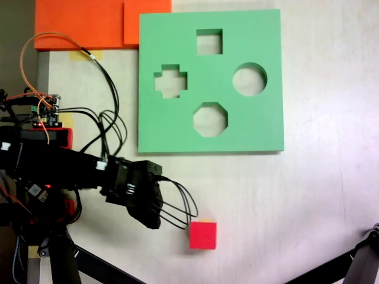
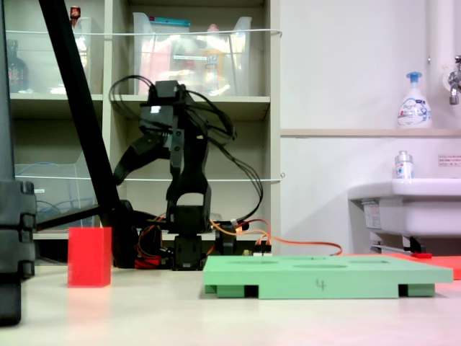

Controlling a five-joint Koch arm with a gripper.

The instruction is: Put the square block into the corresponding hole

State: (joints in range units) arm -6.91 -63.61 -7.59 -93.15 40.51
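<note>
The square block is a small red foam cube that stands on the table below the green board; the low side view shows the block at the left. The corresponding hole is the square cut-out near the board's top edge, with nothing in it. My gripper hangs to the left of the cube, a short gap away and not touching it. In the low side view the gripper is raised well above the table, its jaws spread apart and holding nothing.
The board also has a cross, a round and an octagonal cut-out. Flat orange slabs lie at the top left. Cables loop beside the board. A black stand leg crosses the bottom right.
</note>
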